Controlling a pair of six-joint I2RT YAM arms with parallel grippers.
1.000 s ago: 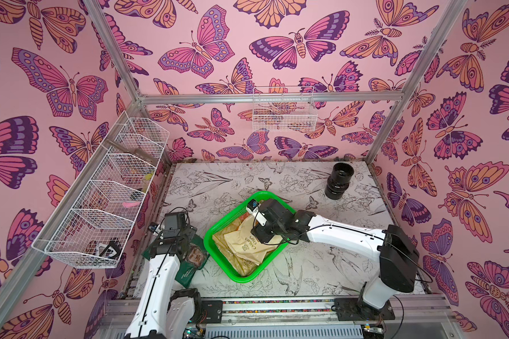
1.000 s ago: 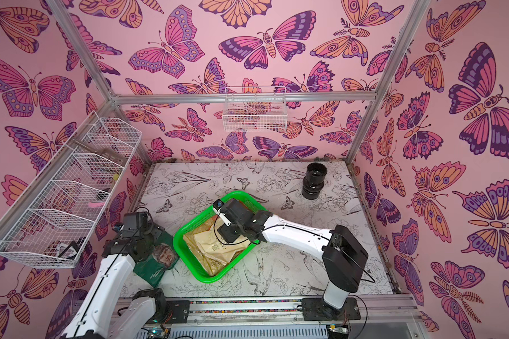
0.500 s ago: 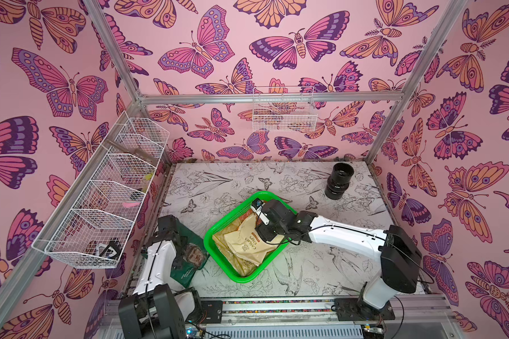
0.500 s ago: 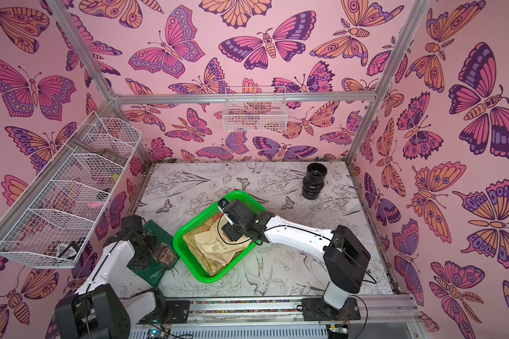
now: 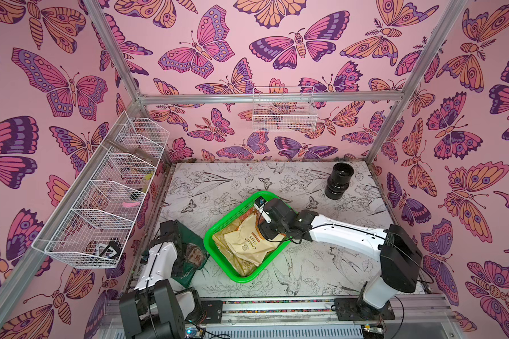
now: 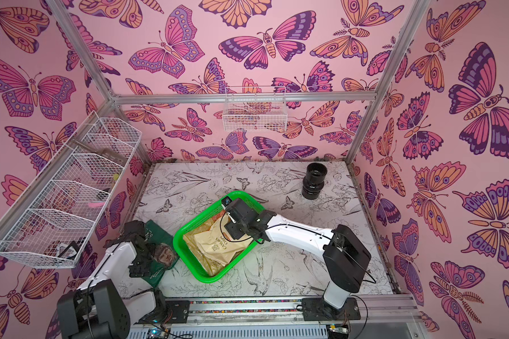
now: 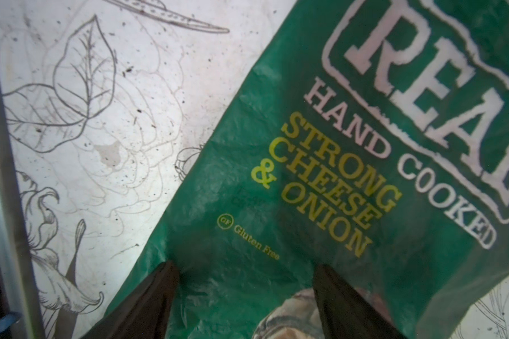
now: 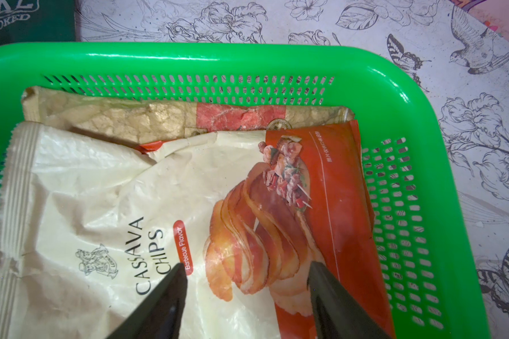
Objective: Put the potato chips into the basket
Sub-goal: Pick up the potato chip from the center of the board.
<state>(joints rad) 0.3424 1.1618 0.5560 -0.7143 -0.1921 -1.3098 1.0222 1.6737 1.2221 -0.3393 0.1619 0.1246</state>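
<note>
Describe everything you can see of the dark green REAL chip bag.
The dark green REAL bag is a flat, crinkled, matte film packet printed with a white framed "REAL", "HAND COOKED", yellow-green "STRONG CHEESE & ONION", "Gluten Free" and a portrait. It lies face up on the table, outside the green basket, close by its wall; whether they touch is unclear. The left claw is open over it, tips spread across the print, contact uncertain. In both top views the left arm hides part of it.
</note>
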